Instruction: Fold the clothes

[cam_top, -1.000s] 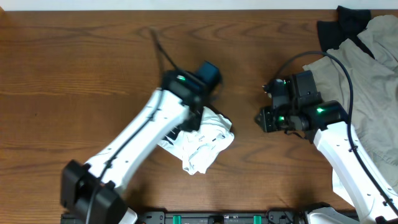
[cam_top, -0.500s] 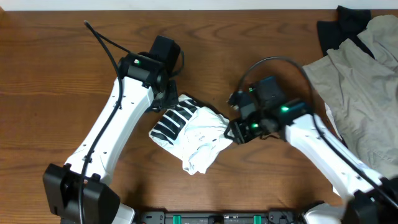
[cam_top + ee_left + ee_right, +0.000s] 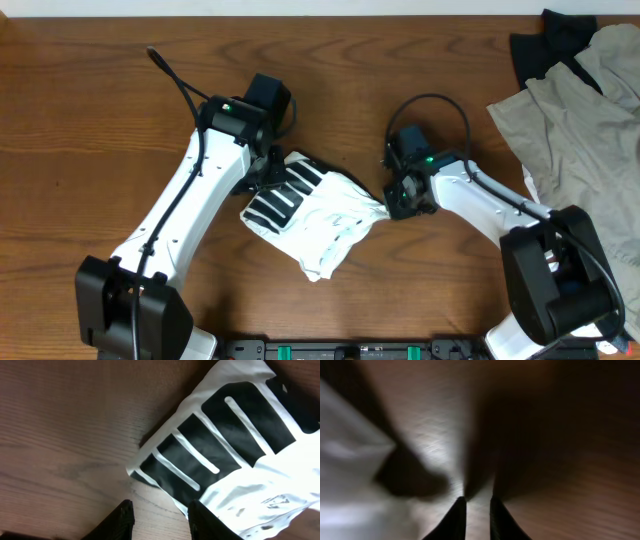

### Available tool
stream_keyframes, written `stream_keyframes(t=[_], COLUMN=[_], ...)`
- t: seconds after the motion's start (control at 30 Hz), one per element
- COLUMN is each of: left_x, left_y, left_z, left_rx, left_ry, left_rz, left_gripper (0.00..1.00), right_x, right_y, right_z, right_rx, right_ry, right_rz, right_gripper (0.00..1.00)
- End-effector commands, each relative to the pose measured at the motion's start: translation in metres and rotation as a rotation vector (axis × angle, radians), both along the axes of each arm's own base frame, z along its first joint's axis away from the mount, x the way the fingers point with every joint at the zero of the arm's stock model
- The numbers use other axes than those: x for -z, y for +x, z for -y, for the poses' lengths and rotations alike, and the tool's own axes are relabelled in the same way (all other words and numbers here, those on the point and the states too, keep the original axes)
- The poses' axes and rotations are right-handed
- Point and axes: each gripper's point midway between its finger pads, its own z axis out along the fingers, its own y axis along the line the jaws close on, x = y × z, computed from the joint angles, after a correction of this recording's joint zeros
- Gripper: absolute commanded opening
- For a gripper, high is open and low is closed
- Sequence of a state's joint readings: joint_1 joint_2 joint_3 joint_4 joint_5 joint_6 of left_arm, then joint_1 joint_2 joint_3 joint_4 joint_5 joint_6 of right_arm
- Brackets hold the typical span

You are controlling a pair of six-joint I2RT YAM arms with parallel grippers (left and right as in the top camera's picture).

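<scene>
1. The T-shirt [image 3: 325, 215] lies bunched in the middle of the table [image 3: 100, 100]. It is well apart from the garment pile [image 3: 580, 130] at far right, so it was likely singled out for folding.
2. The left gripper [image 3: 161, 519], part open and empty, hovers over its left edge. The right gripper [image 3: 476, 508], nearly closed, meets its right edge; whether it has hold of cloth is unclear. The pair looks placed to spread it.
3. It is white and wrinkled, with black bars [image 3: 225, 445] facing up.

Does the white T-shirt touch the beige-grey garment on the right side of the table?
Apart. The overhead view shows bare wooden table between the T-shirt and the beige-grey garment.
</scene>
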State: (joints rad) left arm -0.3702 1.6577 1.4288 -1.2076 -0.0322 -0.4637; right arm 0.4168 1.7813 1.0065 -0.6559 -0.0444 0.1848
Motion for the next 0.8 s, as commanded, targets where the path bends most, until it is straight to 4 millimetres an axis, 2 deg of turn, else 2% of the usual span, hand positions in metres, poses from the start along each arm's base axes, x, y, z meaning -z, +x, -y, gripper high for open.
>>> stream_keyframes(t=[0.0, 0.17, 0.27, 0.33, 0.4, 0.53, 0.67, 0.77], left_x=[0.002, 0.002, 0.002, 0.001, 0.000, -0.001, -0.001, -0.001], left_y=[-0.004, -0.004, 0.000, 0.005, 0.013, 0.030, 0.042, 0.043], left_z=[-0.002, -0.002, -0.004, -0.011, -0.015, -0.034, -0.047, -0.047], left_rx=[0.010, 0.036, 0.098, 0.093, 0.076, -0.005, -0.085, -0.100], left_ry=[0.008, 0.010, 0.026, 0.062, 0.064, 0.039, -0.066, -0.155], left_rz=[-0.016, -0.018, -0.005, 0.020, 0.045, 0.090, 0.104, 0.094], left_gripper=[0.38, 0.39, 0.39, 0.39, 0.39, 0.44, 0.46, 0.46], right_x=[-0.001, -0.016, -0.042, -0.067, -0.094, -0.122, -0.118, -0.109], right_y=[0.010, 0.014, 0.016, 0.013, 0.001, -0.037, -0.073, -0.098], right_z=[0.008, 0.006, 0.001, -0.013, -0.033, -0.053, -0.065, -0.080], right_rx=[0.046, 0.048, 0.044, 0.022, -0.062, -0.240, -0.399, -0.486], right_ry=[-0.037, -0.025, 0.005, 0.086, 0.193, 0.249, 0.219, 0.217], right_rz=[0.038, 0.064, 0.089, 0.097, 0.098, 0.092, 0.025, -0.018], right_gripper=[0.17, 0.20, 0.20, 0.20, 0.22, 0.25, 0.26, 0.26])
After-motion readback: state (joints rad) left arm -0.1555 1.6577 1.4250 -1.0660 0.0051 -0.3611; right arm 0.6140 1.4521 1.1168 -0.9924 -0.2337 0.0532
